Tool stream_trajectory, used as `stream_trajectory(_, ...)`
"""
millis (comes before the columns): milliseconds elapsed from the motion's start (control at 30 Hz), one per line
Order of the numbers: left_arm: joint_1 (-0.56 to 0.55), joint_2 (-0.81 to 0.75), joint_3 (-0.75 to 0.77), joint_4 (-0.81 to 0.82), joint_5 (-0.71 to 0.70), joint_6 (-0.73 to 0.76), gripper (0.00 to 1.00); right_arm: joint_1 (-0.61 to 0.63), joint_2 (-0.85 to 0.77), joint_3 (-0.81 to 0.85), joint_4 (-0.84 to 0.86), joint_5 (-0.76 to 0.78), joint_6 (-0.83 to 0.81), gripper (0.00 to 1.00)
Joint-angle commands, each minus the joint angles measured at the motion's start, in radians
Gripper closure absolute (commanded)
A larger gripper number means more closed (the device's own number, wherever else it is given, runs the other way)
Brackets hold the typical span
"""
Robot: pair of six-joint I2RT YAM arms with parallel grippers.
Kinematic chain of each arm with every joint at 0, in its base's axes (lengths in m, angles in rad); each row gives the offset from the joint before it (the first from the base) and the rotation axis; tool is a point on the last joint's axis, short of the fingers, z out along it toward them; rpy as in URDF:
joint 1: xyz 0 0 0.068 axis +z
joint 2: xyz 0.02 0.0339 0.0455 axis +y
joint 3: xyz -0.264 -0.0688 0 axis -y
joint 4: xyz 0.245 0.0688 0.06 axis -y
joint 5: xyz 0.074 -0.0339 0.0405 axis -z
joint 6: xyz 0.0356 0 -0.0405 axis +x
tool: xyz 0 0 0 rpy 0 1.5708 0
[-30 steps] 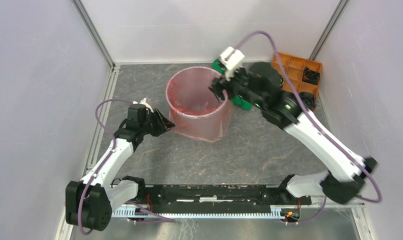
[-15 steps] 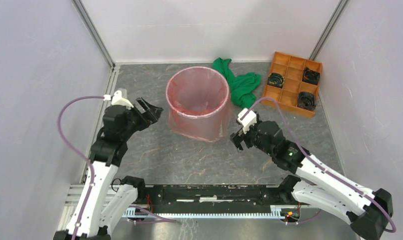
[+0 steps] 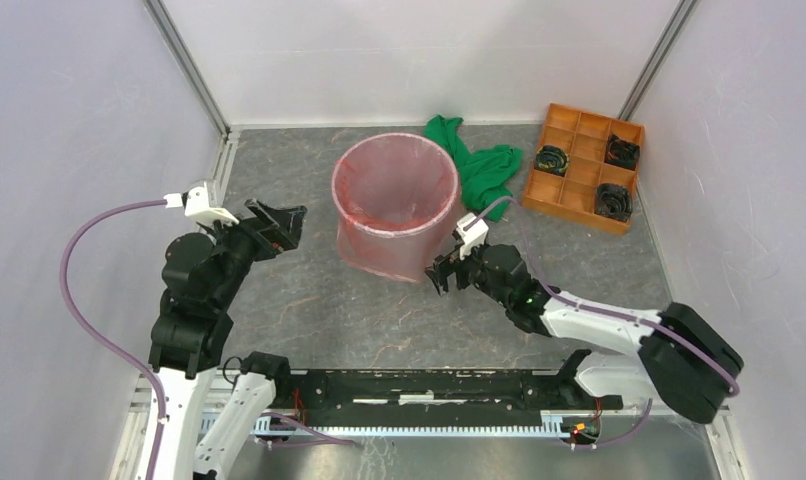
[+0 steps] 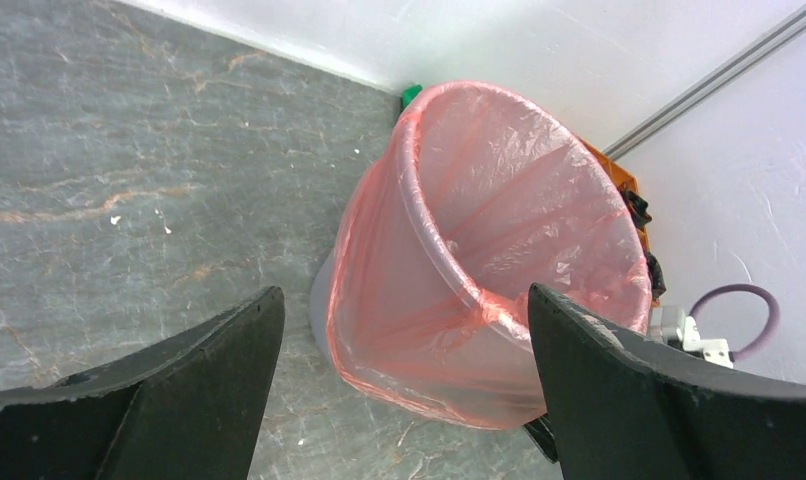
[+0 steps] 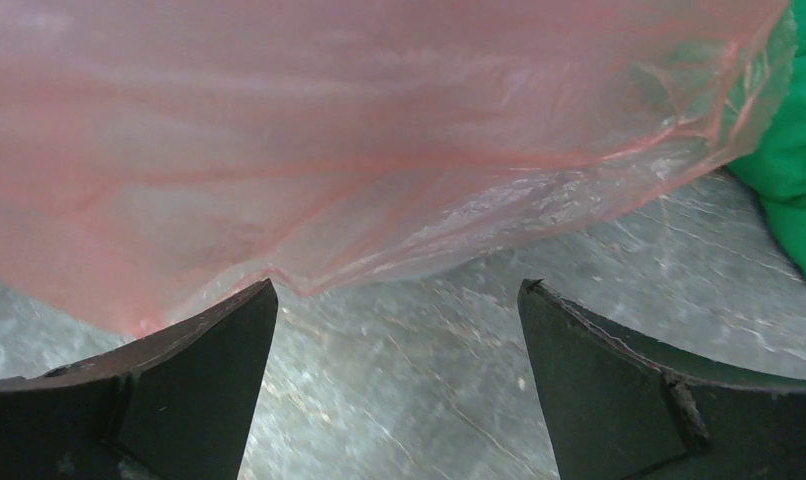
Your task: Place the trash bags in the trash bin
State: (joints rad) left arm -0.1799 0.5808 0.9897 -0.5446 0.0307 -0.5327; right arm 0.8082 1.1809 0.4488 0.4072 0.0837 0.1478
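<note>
The trash bin, light grey at its foot, stands upright at the back middle of the table. The red-orange trash bag lines it, folded over the rim and hanging down the outside wall. My left gripper hovers left of the bin, a short gap away, open and empty. Low by the bin's near right foot sits my right gripper, open and empty, with the bag's loose lower hem just beyond its fingertips.
A green cloth lies crumpled behind and right of the bin, and shows at the right edge of the right wrist view. An orange compartment tray with black parts sits at the back right. White walls close three sides.
Both grippers have let go of the bin's rim and opened. The left one drew back to the left. The right one swung from the far rim down to the bin's near right foot.
</note>
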Motion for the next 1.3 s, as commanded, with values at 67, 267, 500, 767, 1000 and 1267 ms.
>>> stream_trajectory(67,0.003,-0.037,0.032,0.015,-0.028,0.094,0.03,0.024,0.193,0.077,0.343,0.153,0.211,0.02)
stream_trajectory(267,0.003,-0.024,0.042,0.026,-0.059,0.096,0.01,0.028,0.525,0.320,0.460,0.327,0.266,0.02)
stream_trajectory(500,0.003,-0.011,0.050,0.048,-0.035,0.068,0.01,0.011,0.830,0.664,0.485,0.545,0.198,0.02)
stream_trajectory(767,0.003,0.008,0.082,0.053,0.009,0.037,0.01,-0.014,0.995,0.982,0.360,0.551,0.047,0.02)
stream_trajectory(1000,0.003,0.013,0.102,0.064,-0.016,0.031,0.00,-0.007,0.577,0.571,0.233,0.460,0.102,0.02)
stream_trajectory(1267,0.003,0.076,0.166,0.046,-0.068,0.029,0.00,0.005,0.012,0.329,-0.292,0.349,0.080,0.02)
